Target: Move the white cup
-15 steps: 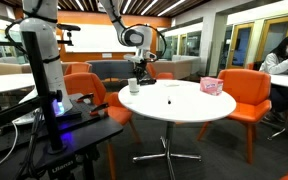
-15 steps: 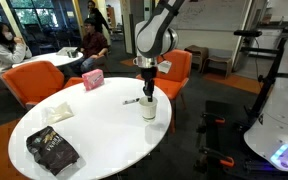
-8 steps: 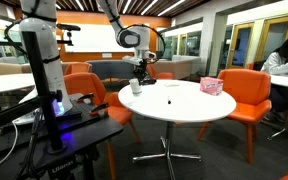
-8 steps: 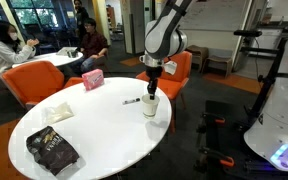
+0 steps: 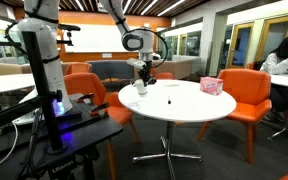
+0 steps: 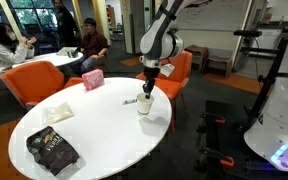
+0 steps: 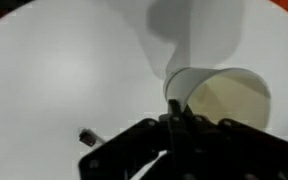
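Observation:
The white cup [image 6: 144, 104] stands near the table edge, under the arm, and shows in both exterior views [image 5: 140, 88]. My gripper [image 6: 147, 93] comes down from above and is shut on the cup's rim. In the wrist view the cup [image 7: 224, 100] shows its open mouth, and my gripper [image 7: 174, 108] pinches the near rim, one finger inside and one outside. Whether the cup's base touches the table I cannot tell.
On the round white table [image 6: 94, 135] are a pink box [image 6: 92, 80] at the far side, a tiny dark object [image 6: 130, 100] beside the cup, a dark bag [image 6: 52, 150] and a white sheet [image 6: 57, 111]. Orange chairs [image 5: 247, 95] surround the table.
My gripper has shifted the cup a little way along the table, toward the tiny dark object. The grip on the rim is unchanged.

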`<action>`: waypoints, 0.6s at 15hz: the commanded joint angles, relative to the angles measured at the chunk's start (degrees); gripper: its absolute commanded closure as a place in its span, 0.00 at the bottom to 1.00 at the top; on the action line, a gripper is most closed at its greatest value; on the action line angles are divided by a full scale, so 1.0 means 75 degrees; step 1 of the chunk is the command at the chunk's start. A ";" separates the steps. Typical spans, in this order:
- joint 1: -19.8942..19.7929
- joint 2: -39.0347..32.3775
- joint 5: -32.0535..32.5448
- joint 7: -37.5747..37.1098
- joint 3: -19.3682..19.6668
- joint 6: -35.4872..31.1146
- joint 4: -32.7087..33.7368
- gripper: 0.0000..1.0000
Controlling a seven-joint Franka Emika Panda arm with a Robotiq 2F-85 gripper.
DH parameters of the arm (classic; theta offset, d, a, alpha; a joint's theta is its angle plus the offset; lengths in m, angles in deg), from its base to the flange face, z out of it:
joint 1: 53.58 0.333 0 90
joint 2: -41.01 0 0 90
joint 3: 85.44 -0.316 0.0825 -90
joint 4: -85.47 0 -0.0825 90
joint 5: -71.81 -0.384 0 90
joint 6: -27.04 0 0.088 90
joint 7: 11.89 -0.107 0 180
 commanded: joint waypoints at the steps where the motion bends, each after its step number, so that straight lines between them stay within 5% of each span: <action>1: -0.0346 -0.0270 -0.0284 -0.0113 -0.0093 -0.0180 0.0366 0.99; 9: -0.0629 -0.0524 0.0441 -0.0920 0.0536 -0.0120 0.0629 0.99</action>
